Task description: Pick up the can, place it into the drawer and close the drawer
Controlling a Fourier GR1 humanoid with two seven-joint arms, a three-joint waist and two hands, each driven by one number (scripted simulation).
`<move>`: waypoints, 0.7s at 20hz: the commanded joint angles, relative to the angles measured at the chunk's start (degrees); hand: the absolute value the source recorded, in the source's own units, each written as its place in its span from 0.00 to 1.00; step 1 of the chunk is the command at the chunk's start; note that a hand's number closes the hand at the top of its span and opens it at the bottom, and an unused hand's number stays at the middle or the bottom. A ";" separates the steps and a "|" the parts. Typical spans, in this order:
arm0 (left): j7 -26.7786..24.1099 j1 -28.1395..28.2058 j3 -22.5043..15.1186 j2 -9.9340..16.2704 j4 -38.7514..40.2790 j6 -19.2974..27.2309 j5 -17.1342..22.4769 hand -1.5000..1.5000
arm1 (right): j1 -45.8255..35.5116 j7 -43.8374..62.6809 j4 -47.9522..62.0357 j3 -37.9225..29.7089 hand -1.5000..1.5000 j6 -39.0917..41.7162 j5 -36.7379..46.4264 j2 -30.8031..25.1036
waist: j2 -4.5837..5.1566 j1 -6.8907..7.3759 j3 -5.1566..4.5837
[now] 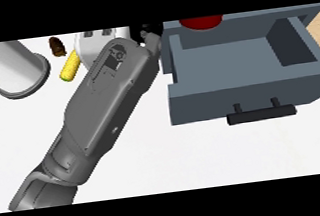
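Note:
The blue-grey drawer point(246, 87) stands pulled open at the right, its black handle point(262, 113) facing me, and the part of its inside that shows is bare. A red round thing point(202, 22), possibly the can, shows at the drawer's far left edge, cut by the picture's top. My left forearm runs up from the lower left, and only a small black part of the left hand point(148, 33) shows beside the drawer's far left corner, close to the red thing. The picture's top cuts off most of the hand. My right hand does not show.
A large white cylinder point(11, 68) lies at the far left. A yellow corn cob point(70, 66), a brown thing point(57, 46) and a white object point(98, 36) sit next to the forearm's far end. Wood floor shows past the white counter point(198, 155) at both sides.

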 commanded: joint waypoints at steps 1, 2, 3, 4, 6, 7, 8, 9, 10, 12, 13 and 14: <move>-3.67 -4.57 -1.48 0.00 6.22 0.34 4.26 1.00 | 1.73 0.62 -2.35 1.11 0.00 -0.20 -1.26 0.86 | 0.09 -0.79 0.00; -4.47 -5.05 -1.68 0.00 8.18 0.20 5.24 1.00 | 1.92 -0.96 -1.01 0.47 0.00 1.44 -0.66 0.87 | 0.14 -0.92 0.02; -2.98 -6.10 -4.09 0.00 7.58 2.17 5.82 1.00 | -0.57 1.43 -1.07 0.89 0.00 -1.18 0.61 0.66 | 0.07 -0.42 0.00; -3.44 -7.93 -5.30 0.00 9.52 4.36 7.44 1.00 | -0.40 0.00 0.85 1.37 0.00 1.50 0.98 0.13 | 0.22 -1.21 0.04; -5.99 -7.06 -4.57 0.00 11.40 0.58 10.10 1.00 | -3.10 0.40 1.74 1.03 0.00 -0.86 2.09 -0.62 | 0.39 -0.96 0.02; -5.68 -7.48 -3.77 0.00 12.28 -0.43 9.44 1.00 | -0.04 2.14 -3.37 0.48 0.00 -1.09 -0.77 0.52 | 0.17 -0.78 -0.01; -5.77 -7.75 -5.97 0.00 12.14 0.12 11.09 1.00 | -0.42 -1.09 0.57 0.32 0.00 1.41 1.25 0.82 | 0.17 -0.94 0.03; -4.45 -10.28 -5.74 0.00 13.60 2.95 11.65 1.00 | 3.75 -1.31 -3.47 3.20 0.00 -1.48 -0.42 0.88 | 0.15 -1.87 0.05; -5.19 -8.99 -9.85 0.00 11.10 4.57 13.38 1.00 | -0.12 0.52 -1.50 0.67 0.00 0.04 -0.64 -0.38 | 0.08 -1.26 0.03; -7.67 -9.82 -9.48 0.00 15.38 3.37 14.26 1.00 | -0.19 1.53 -0.76 0.27 0.00 -0.17 -1.68 -1.25 | 0.32 -1.76 0.04; -4.83 -11.39 -11.71 0.00 14.38 5.80 14.91 1.00 | -1.38 4.47 -3.26 1.41 0.00 -3.49 -2.42 -0.68 | 0.19 -1.52 0.02; -6.95 -11.93 -10.50 0.00 18.05 4.93 15.43 1.00 | -1.71 2.78 -3.09 1.75 0.00 -2.13 -0.70 -0.55 | 0.53 -2.19 0.05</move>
